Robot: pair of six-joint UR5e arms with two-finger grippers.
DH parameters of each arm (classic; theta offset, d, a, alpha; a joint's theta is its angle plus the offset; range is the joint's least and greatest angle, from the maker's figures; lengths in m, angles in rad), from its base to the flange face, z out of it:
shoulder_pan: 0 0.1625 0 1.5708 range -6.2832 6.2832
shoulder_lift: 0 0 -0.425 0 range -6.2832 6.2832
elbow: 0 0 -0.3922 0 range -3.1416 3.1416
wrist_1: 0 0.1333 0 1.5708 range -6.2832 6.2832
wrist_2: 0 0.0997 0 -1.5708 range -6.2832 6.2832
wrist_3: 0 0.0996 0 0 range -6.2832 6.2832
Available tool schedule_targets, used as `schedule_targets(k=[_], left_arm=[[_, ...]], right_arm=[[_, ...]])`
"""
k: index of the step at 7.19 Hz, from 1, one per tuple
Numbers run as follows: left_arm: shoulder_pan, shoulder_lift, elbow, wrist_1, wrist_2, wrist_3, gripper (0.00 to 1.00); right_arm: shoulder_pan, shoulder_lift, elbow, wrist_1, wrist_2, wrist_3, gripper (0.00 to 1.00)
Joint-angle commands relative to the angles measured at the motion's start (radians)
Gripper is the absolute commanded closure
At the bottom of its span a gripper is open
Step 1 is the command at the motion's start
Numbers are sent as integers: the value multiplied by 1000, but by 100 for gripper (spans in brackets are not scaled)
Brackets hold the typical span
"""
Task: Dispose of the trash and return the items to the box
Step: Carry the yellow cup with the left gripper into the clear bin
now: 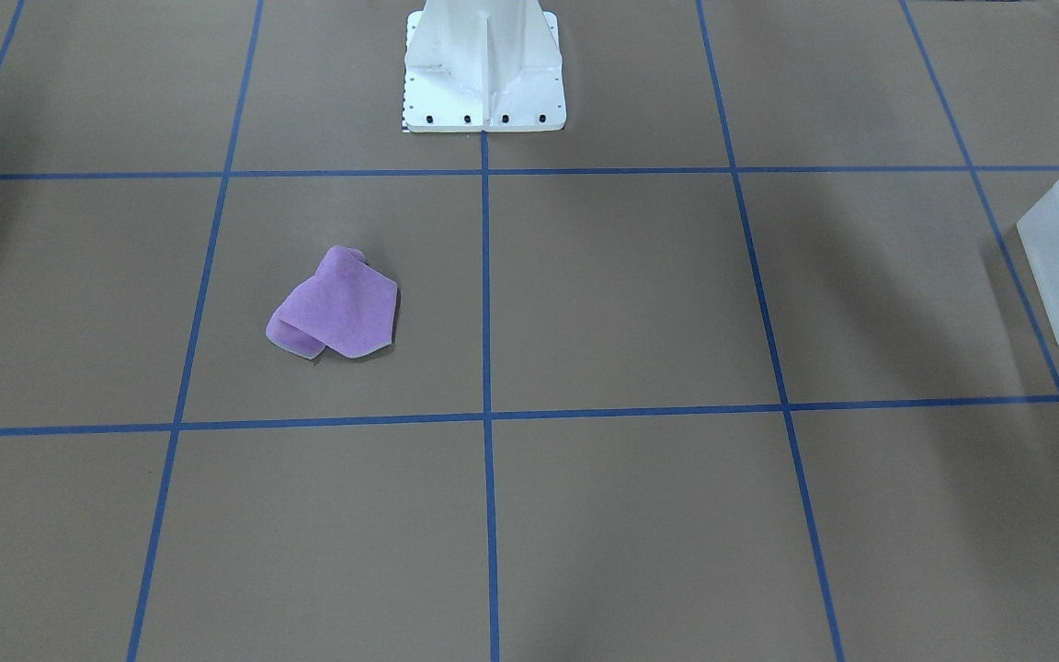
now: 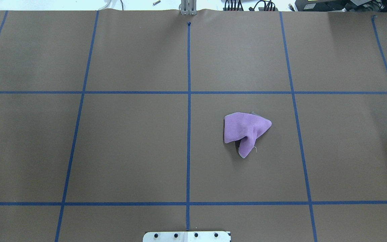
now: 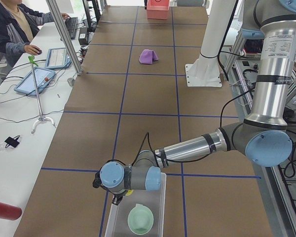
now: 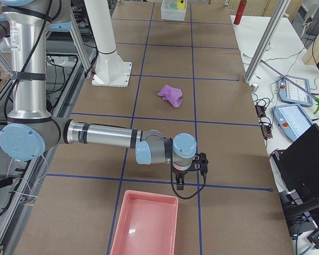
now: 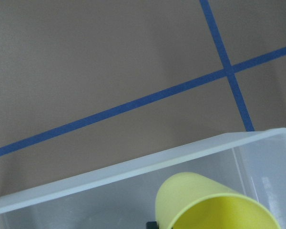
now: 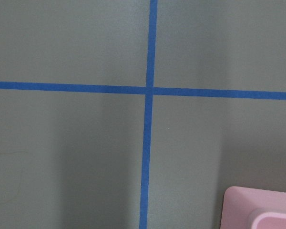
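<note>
The yellow cup [image 5: 214,205] is seen over the frosted bin [image 5: 109,176]; the left gripper [image 3: 119,198] is clenched, but whether the right gripper [image 4: 179,185] is clenched cannot be told.

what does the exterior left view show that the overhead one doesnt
Only exterior left: the left arm reaching over the frosted box, a mint-green bowl inside that box, a pink bin at the table's far end, and an operator at a side desk.
Both: cables past the table edge opposite the robot base, the purple cloth, the white robot base and the blue tape grid.
</note>
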Motion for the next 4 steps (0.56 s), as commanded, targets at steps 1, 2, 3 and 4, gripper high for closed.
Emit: schedule_targets(k=[1,2,3,4], left_arm=[[38,2,14,-3,-17,-59,100],[39,8,15,-3,-32,-60,100],[41,11,15,-3,-33,-65,100],[47,11,17,-3,-33,-68,100]], right_arm=[[0,-1,1,0,0,0,0],[0,1,0,0,-1,0,0],[0,-1,0,0,-1,0,0],[0,-1,0,-2,-1,0,0]])
